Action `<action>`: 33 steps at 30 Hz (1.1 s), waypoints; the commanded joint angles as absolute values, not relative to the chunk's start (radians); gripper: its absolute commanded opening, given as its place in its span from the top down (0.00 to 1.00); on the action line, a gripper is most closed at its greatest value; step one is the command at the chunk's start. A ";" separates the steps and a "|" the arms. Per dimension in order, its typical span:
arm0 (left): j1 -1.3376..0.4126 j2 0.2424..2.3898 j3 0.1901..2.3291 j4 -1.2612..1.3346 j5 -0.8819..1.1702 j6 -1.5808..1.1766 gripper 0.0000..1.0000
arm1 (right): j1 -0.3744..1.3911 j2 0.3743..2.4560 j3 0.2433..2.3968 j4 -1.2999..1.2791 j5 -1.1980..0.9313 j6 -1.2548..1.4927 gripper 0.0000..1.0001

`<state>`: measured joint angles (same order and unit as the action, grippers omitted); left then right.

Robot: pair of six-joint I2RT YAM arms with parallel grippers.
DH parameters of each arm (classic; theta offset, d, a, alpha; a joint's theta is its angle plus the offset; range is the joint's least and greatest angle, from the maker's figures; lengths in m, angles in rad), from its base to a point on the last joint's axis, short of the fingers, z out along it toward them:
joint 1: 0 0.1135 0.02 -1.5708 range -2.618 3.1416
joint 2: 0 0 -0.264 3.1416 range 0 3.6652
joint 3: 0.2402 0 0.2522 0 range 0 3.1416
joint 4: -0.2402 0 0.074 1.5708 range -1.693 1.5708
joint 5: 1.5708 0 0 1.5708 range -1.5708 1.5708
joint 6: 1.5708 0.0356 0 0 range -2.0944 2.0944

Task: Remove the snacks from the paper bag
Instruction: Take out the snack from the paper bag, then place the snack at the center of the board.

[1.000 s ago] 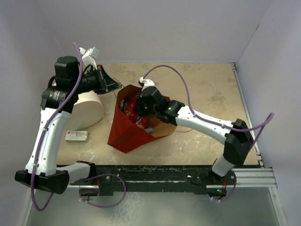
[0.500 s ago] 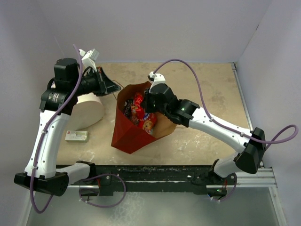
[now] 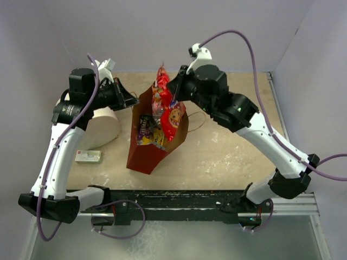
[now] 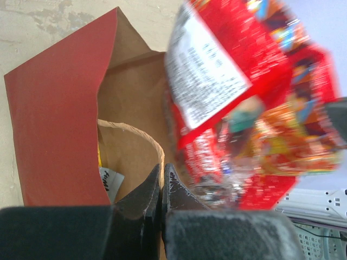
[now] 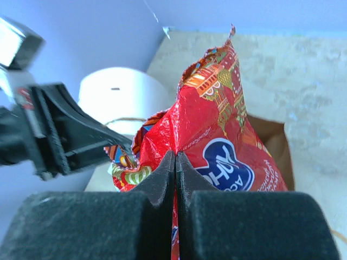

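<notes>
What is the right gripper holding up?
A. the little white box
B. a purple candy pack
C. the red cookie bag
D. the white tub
C: the right gripper is shut on the red cookie bag, holding it up over the paper bag.
</notes>
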<state>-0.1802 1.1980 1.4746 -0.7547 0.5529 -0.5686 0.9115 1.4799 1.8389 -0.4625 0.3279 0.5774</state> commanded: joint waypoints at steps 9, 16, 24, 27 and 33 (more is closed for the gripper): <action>-0.184 1.255 1.559 -0.717 0.548 -0.534 1.00 | 0.729 1.594 2.390 -0.508 0.406 0.457 1.00; -0.184 1.278 1.602 -0.742 0.532 -0.499 1.00 | 0.518 1.497 2.230 -0.574 0.453 0.445 1.00; -0.183 1.304 1.643 -0.763 0.518 -0.461 1.00 | 0.308 1.313 1.747 -0.561 0.511 0.453 1.00; -0.183 1.320 1.666 -0.770 0.523 -0.463 1.00 | 0.228 1.248 1.530 -0.545 0.521 0.482 1.00; -0.183 1.341 1.703 -0.786 0.556 -0.457 1.00 | 0.097 1.203 1.209 -0.494 0.585 0.508 1.00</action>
